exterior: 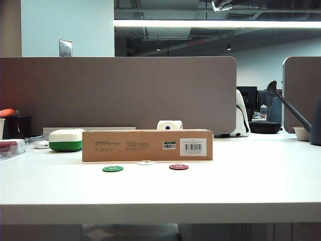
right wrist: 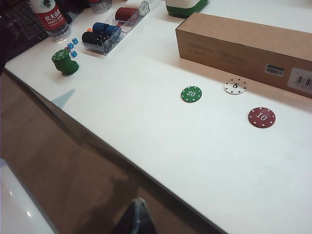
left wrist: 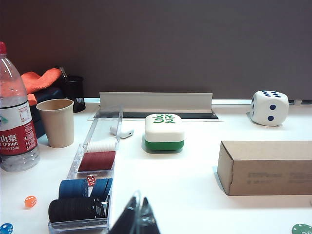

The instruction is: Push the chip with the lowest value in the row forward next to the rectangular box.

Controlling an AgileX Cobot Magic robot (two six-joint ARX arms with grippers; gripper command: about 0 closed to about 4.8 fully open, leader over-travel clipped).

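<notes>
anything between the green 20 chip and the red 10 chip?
Yes, the white 5 chip. In the right wrist view the white 5 chip sits off their line, nearer the box, between green chip and red chip sideways.

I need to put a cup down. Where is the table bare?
Bare: the wide strip between the chips and the near table edge. Crowded: the chip tray, bottle and paper cup corner. Left gripper and right gripper hover back.

Little of the robot shows. The left pincer (left wrist: 136, 219) appears as two slim black fingers with a clear, glassy plastic edge between them, tapering to points. The right pincer (right wrist: 135, 219) shows only as a dark, matte, wedge-shaped tip, blurred and without visible markings.
</notes>
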